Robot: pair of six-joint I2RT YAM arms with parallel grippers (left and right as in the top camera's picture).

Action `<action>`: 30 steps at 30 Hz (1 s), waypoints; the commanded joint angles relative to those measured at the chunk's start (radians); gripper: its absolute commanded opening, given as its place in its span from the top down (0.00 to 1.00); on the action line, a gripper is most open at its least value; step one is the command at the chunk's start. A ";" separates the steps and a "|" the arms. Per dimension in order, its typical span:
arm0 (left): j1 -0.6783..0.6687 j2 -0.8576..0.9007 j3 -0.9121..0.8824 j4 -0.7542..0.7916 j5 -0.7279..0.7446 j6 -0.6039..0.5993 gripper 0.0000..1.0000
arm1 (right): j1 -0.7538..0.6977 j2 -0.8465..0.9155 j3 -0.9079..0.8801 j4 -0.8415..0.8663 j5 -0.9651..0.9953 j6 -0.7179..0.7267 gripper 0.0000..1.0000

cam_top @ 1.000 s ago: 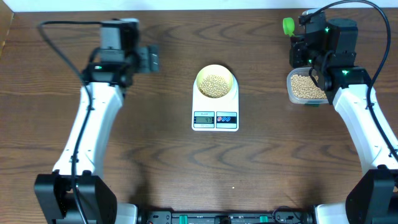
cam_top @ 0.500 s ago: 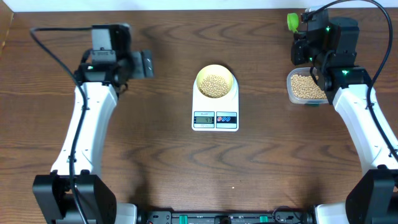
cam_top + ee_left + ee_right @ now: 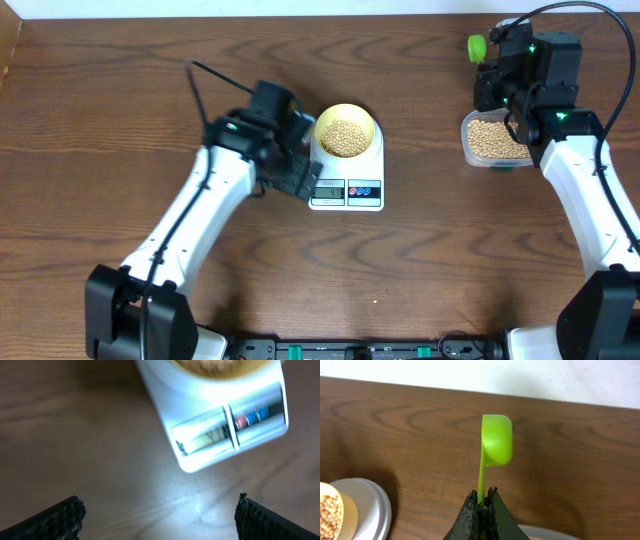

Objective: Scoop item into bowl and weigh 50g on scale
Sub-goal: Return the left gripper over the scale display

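Observation:
The pale-yellow bowl (image 3: 346, 132) sits on the round platform of the white scale (image 3: 346, 190) and holds a heap of tan beans (image 3: 346, 137). My left gripper (image 3: 300, 168) hovers wide open at the scale's left edge. In the left wrist view the scale (image 3: 220, 425) lies ahead of the gripper (image 3: 160, 512), with only bare wood between the fingertips (image 3: 65, 515). At the back right, my right gripper (image 3: 483, 497) is shut on the handle of a green scoop (image 3: 496, 440), whose cup is turned on its side. That scoop (image 3: 478, 46) hangs behind the tub.
A clear plastic tub (image 3: 492, 140) filled with more beans stands under the right arm, near the table's right edge. The scale's display (image 3: 205, 440) and its red and blue buttons (image 3: 250, 416) face the table's front. A white wall borders the far table edge.
My left arm has swung from the back left of the table over to the scale's left side, still open. The right gripper has kept the scoop in about the same place.

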 commanded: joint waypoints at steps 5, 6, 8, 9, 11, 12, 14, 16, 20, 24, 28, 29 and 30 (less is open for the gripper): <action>-0.099 0.002 -0.085 0.060 0.010 0.039 0.02 | -0.003 -0.002 0.019 -0.031 0.007 0.011 0.99; -0.111 0.002 -0.089 0.068 0.010 0.039 0.02 | -0.003 -0.002 0.019 -0.032 0.007 0.011 0.99; -0.134 0.002 -0.090 0.070 0.010 0.039 0.02 | -0.003 -0.002 0.019 -0.036 0.007 0.011 0.99; -0.145 0.002 -0.090 0.069 0.010 0.039 0.02 | -0.003 -0.002 0.019 -0.040 0.007 0.011 0.99; -0.169 0.003 -0.091 0.069 0.010 0.039 0.02 | -0.003 -0.002 0.019 -0.045 0.007 0.011 0.99; -0.179 0.004 -0.092 0.070 0.010 0.039 0.02 | -0.003 -0.002 0.019 -0.049 0.007 0.011 0.99; -0.198 0.009 -0.097 0.070 0.009 0.039 0.02 | -0.003 -0.002 0.019 -0.058 0.007 0.012 0.99; -0.212 0.015 -0.105 0.069 0.010 0.039 0.02 | -0.003 -0.002 0.019 -0.070 0.007 0.011 0.99; -0.225 0.015 -0.111 0.069 0.010 0.039 0.02 | -0.003 -0.002 0.019 -0.092 0.008 0.011 0.99; -0.225 0.015 -0.111 0.069 0.010 0.039 0.02 | -0.003 -0.002 0.019 -0.126 0.008 0.011 0.99; -0.225 0.015 -0.111 0.069 0.010 0.039 0.02 | -0.003 -0.002 0.019 -0.163 0.008 0.011 0.99; -0.225 0.015 -0.111 0.069 0.010 0.039 0.02 | -0.003 -0.002 0.019 -0.166 0.008 0.011 0.99; -0.225 0.015 -0.111 0.069 0.010 0.039 0.02 | -0.003 -0.002 0.019 -0.172 0.008 0.011 0.99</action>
